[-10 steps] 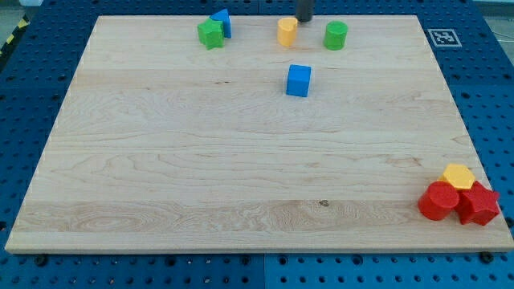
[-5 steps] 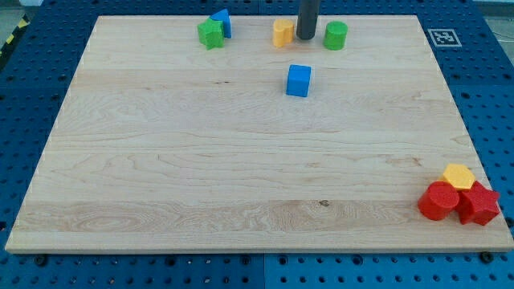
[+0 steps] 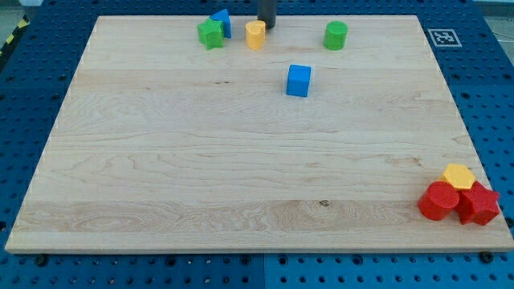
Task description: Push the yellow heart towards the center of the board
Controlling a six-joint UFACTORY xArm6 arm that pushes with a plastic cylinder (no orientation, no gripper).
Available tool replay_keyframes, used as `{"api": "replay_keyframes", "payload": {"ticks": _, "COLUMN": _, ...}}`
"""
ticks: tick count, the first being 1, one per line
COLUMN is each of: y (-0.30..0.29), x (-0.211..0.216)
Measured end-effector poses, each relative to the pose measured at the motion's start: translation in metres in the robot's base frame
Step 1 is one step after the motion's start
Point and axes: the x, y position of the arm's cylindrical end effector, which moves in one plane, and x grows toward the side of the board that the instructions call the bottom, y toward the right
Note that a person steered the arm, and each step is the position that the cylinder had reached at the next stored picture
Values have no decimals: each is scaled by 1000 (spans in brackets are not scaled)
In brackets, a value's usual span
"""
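The yellow heart [image 3: 255,35] sits just beside my tip [image 3: 267,26], toward the view's bottom left. My tip is a bare rod and nothing is pinched. The heart should be pushed slowly down the counter [image 3: 241,177].

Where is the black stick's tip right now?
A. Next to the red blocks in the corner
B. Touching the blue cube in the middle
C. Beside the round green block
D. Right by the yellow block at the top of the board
D: my tip sits just to the view's right of and slightly above the yellow heart near the view's top, well apart from the blue cube and the green cylinder.
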Motion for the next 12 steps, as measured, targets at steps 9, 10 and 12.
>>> {"api": "replay_keyframes", "payload": {"ticks": 9, "y": -32, "x": 86}}
{"api": "replay_keyframes", "payload": {"ticks": 10, "y": -50, "x": 104}}
{"api": "replay_keyframes", "payload": {"ticks": 12, "y": -6, "x": 167}}
